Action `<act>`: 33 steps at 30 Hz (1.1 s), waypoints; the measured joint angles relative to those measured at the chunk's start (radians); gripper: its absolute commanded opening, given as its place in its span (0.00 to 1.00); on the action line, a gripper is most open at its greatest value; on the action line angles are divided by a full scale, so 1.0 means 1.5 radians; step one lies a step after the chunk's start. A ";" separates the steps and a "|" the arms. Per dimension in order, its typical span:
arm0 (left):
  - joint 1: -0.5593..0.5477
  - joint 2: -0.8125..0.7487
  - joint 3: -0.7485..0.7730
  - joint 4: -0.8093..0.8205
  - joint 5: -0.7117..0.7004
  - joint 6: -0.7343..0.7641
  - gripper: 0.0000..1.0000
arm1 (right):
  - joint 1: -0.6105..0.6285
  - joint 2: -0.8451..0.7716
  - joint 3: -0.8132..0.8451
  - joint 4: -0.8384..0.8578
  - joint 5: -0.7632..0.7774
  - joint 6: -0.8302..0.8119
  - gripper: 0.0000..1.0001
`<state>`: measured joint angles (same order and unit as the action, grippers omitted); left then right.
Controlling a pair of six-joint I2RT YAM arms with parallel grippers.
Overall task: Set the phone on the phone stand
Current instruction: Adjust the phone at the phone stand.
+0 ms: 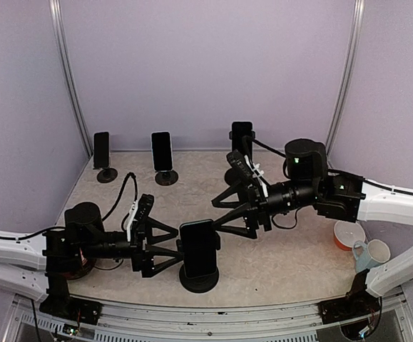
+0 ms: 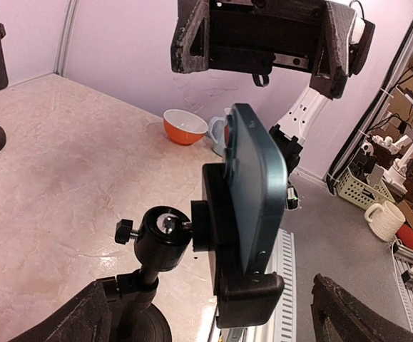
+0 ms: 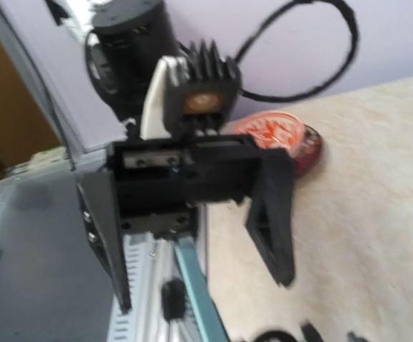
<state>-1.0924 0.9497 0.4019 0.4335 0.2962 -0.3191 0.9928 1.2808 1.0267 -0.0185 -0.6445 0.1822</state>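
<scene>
Nearest the arm bases, the phone point(image 1: 200, 244) stands upright in the cradle of the phone stand point(image 1: 199, 279), long axis vertical. The left gripper point(image 1: 177, 246) is level with it on its left, jaws spread wide, with the phone straight ahead of the gap and not pinched. The right gripper point(image 1: 219, 214) sits just beyond on the right, jaws also spread, holding nothing. I judge both arms still need to close in on the phone and its cradle. The pale marbled desk point(image 1: 292, 267) carries an orange bowl point(image 1: 349, 234), a mug point(image 1: 374, 253) and, toward the lilac wall point(image 1: 206, 64), three other phones point(image 1: 162, 151) on stands.
</scene>
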 measured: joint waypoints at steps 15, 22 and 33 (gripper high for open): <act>-0.008 0.047 0.048 -0.006 -0.026 -0.010 0.76 | 0.054 -0.010 -0.087 -0.029 0.158 0.043 0.64; -0.013 0.054 0.051 -0.010 -0.032 -0.010 0.65 | 0.069 0.027 -0.083 -0.026 0.188 0.060 0.44; -0.015 0.061 0.053 -0.011 -0.031 -0.007 0.49 | 0.087 0.051 -0.073 -0.024 0.188 0.072 0.31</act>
<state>-1.1145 1.0412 0.4820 0.4164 0.2504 -0.3302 1.1236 1.3571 0.9173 -0.0540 -0.3630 0.2905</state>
